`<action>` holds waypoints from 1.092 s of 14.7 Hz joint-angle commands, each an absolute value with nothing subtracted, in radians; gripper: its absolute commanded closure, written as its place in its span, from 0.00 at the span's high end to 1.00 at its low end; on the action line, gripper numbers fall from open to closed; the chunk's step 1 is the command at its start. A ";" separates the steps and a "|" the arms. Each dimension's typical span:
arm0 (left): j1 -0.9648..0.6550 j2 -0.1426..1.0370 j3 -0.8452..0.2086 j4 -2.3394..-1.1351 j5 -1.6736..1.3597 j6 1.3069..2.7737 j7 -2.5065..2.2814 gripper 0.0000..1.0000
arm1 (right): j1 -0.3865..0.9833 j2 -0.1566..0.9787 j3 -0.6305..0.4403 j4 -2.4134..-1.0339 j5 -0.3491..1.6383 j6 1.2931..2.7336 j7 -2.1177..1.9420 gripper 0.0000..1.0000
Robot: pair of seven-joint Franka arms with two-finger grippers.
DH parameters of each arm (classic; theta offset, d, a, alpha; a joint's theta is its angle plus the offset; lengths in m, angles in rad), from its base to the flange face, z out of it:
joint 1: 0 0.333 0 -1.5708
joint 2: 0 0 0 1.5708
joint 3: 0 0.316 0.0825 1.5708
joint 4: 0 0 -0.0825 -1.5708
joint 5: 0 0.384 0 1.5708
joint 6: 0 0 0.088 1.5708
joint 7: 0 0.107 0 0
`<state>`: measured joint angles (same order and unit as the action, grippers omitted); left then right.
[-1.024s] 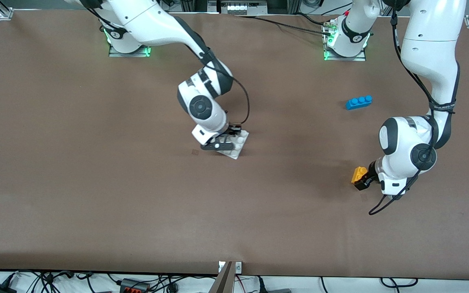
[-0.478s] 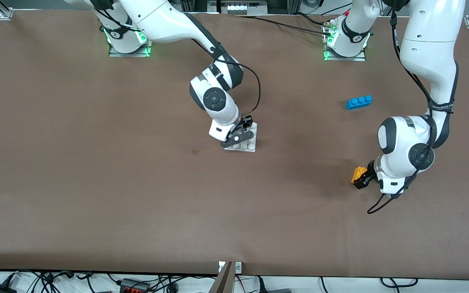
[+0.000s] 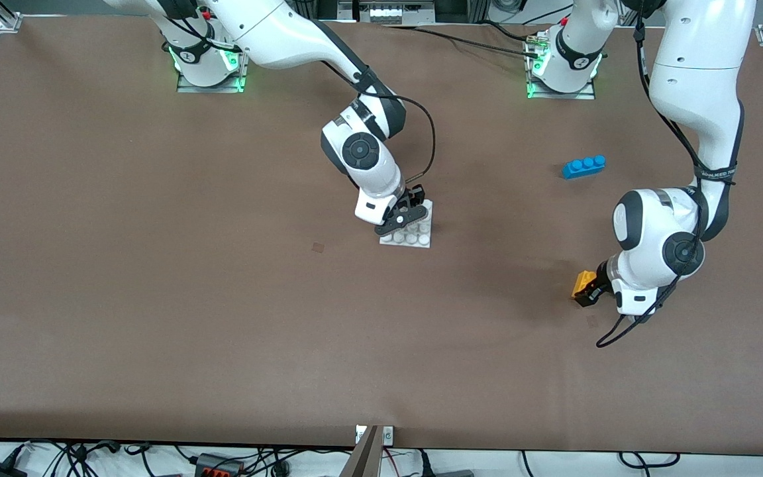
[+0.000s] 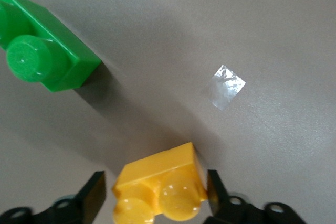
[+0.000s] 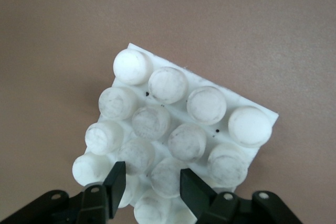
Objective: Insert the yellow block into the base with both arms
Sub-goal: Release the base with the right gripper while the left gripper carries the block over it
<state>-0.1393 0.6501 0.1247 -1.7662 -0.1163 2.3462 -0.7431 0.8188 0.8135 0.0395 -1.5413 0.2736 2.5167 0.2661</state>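
My left gripper (image 3: 587, 292) is closing on the yellow block (image 3: 581, 282), just above the table at the left arm's end. In the left wrist view the block (image 4: 157, 187) sits tilted between the black fingers (image 4: 93, 199), studs toward the camera. My right gripper (image 3: 405, 215) is shut on the edge of the white base (image 3: 413, 234) and holds it low over the middle of the table. In the right wrist view the base (image 5: 178, 124) fills the middle, with one stud row between the fingers (image 5: 195, 188).
A blue three-stud brick (image 3: 583, 165) lies farther from the front camera than the left gripper. A green two-stud brick (image 4: 44, 59) lies on the table beside the yellow block; the left arm hides it in the front view. A shiny tape patch (image 4: 229, 86) is on the table.
My right gripper has carried the base toward the left arm's end and levelled it. My left gripper and the yellow block have shifted only slightly.
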 commanded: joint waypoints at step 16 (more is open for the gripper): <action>-0.138 0.514 -0.015 -1.793 -0.124 2.255 -0.511 0.49 | 0.343 0.296 -0.075 -1.502 0.057 1.567 0.068 1.00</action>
